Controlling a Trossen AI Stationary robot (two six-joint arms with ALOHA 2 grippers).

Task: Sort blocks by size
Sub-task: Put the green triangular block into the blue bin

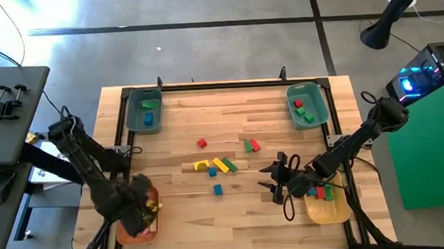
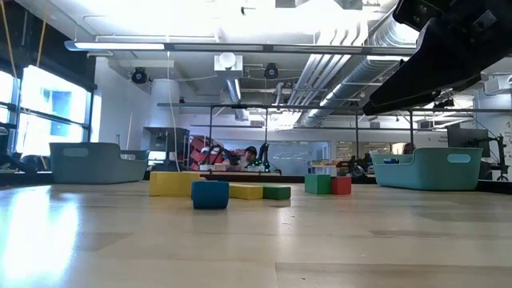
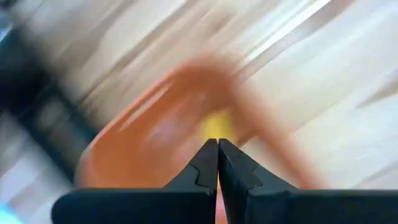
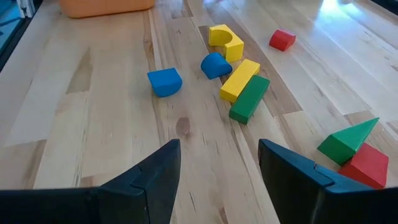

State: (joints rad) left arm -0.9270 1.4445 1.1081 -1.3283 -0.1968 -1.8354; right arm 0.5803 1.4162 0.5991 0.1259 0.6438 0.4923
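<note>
Wooden blocks [image 1: 215,166] lie mid-frame awaiting sorting. Right gripper [image 1: 280,179], fingers spread, hovers lower right, likely after dropping one. Left gripper [image 3: 217,163], fingers pressed together, hangs over the lower-left orange bin [image 1: 154,225].

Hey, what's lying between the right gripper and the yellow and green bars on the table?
Only bare wood lies between the right gripper and the yellow bar beside the green bar. The right wrist view shows that stretch.
</note>
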